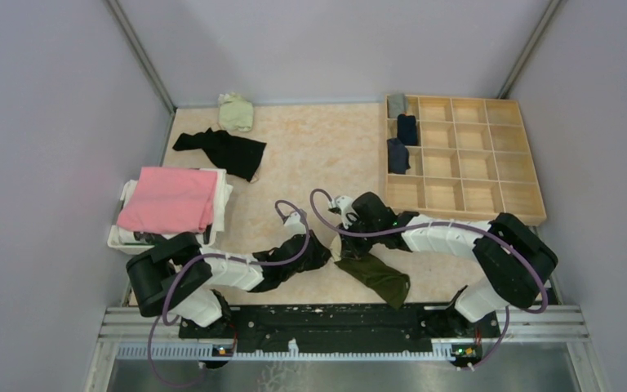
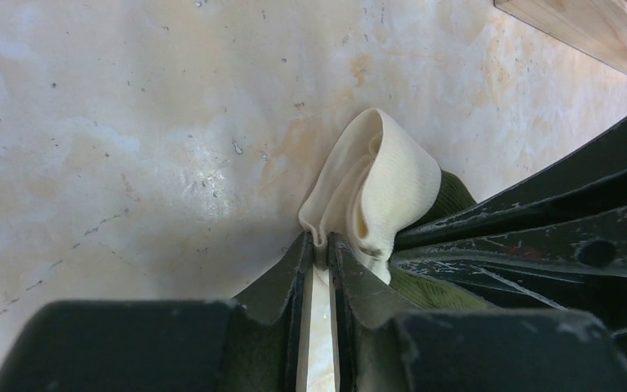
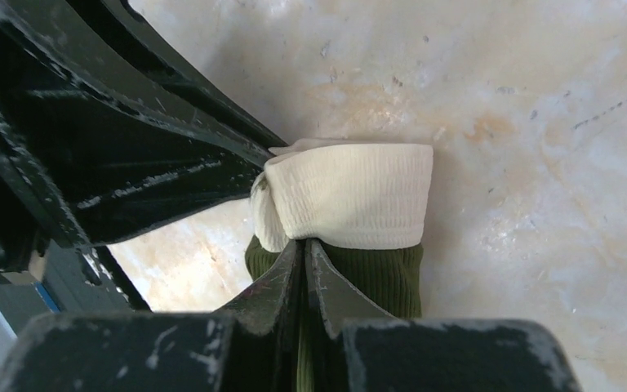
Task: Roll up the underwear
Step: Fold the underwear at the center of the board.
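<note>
Rolls (image 1: 406,129) fill three cells of the wooden tray (image 1: 478,163); left tool (image 2: 318,245) and right tool (image 3: 304,245) clench olive underwear (image 1: 378,276).

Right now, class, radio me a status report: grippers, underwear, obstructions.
Left gripper shut on olive underwear, at cream waistband. Right gripper shut on same waistband. No obstruction seen nearby.

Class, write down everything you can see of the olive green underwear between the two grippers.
The olive green underwear is soft ribbed knit with a cream ribbed waistband. It is bunched and folded, not yet rolled. The left gripper and right gripper both pinch it at the waistband, close together; the rest trails toward the near edge of the table.
</note>
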Tool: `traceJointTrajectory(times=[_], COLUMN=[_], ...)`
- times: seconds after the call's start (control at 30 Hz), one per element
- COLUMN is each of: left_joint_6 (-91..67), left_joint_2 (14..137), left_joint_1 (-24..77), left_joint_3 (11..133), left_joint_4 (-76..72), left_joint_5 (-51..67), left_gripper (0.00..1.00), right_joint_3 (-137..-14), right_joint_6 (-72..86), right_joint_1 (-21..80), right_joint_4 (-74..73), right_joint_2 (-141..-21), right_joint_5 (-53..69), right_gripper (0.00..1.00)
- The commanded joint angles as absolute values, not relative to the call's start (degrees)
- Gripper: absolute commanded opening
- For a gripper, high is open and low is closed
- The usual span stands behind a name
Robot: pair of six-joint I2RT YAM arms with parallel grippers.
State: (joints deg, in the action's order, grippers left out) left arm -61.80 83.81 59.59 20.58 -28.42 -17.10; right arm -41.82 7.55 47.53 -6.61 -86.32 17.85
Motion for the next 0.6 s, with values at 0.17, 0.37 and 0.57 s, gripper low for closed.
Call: traceJointTrajectory(times=[0.17, 0.37, 0.57], left_joint_6=[-61.00, -60.70, -53.45], left_joint_2=[83.62, 75.61, 63.29], left_joint_1=[59.54, 59.53, 59.78], left_joint_3=[20.57, 19.24, 15.18], left_joint_4=[-23.39, -19.30, -24.66], left_joint_5=[-17.02, -17.82, -13.49], left_gripper=[0.19, 0.20, 0.22], right_joint_3=[-39.97, -39.38, -38.94], right_joint_6=[8.09, 9.10, 10.41], right_joint_1=[48.20, 48.17, 48.15], right_joint_4=[-6.05, -5.17, -2.78], right_joint_2=[-86.44, -86.65, -86.83], right_joint_5=[15.09, 12.99, 14.30], right_gripper=[0.03, 0.02, 0.03])
